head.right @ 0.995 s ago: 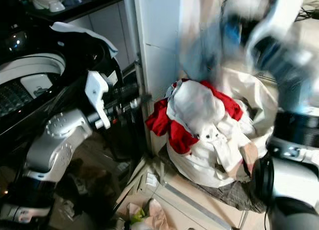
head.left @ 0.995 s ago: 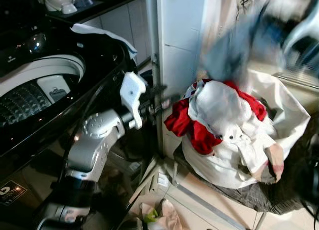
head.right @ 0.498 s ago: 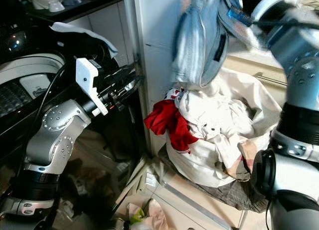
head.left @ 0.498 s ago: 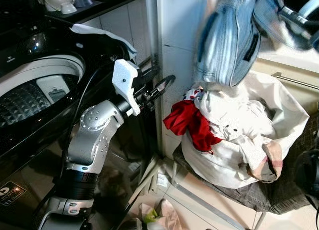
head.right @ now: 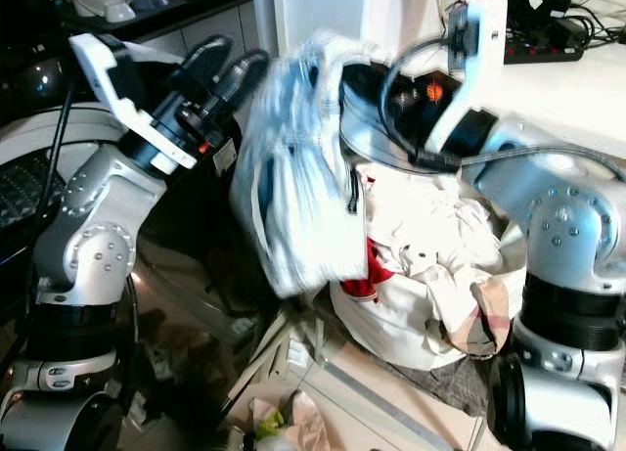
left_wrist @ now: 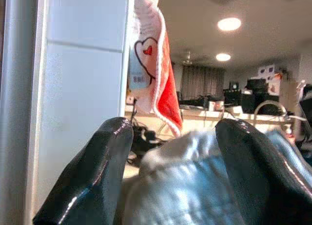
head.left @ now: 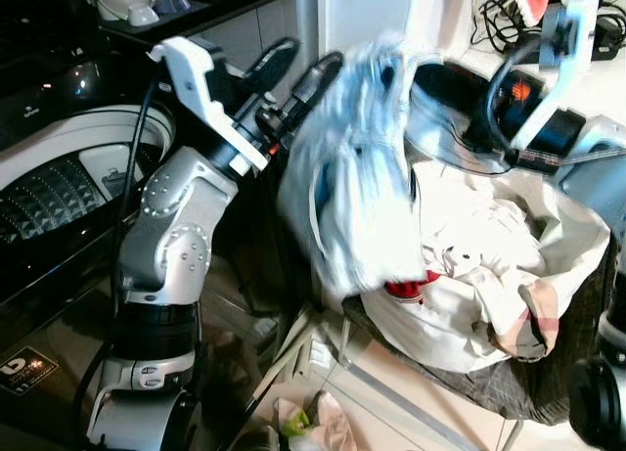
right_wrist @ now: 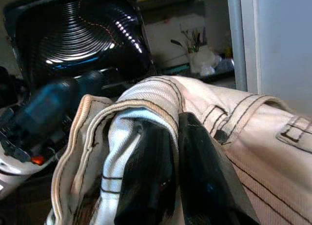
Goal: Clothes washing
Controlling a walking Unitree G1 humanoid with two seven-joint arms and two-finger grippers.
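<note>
Stitched denim jeans [head.left: 357, 167] pinched by right hand [right_wrist: 178, 178], left hand [left_wrist: 173, 178] spread

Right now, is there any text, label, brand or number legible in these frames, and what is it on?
No text can be read outright.
Sticker on the washing machine front, a white mark: too small to read.
Tag on the hanging cloth, beside a drawn heart: blurred, unreadable.
Jeans, gripped by the right gripper with the left gripper open beside them: no visible label.
</note>
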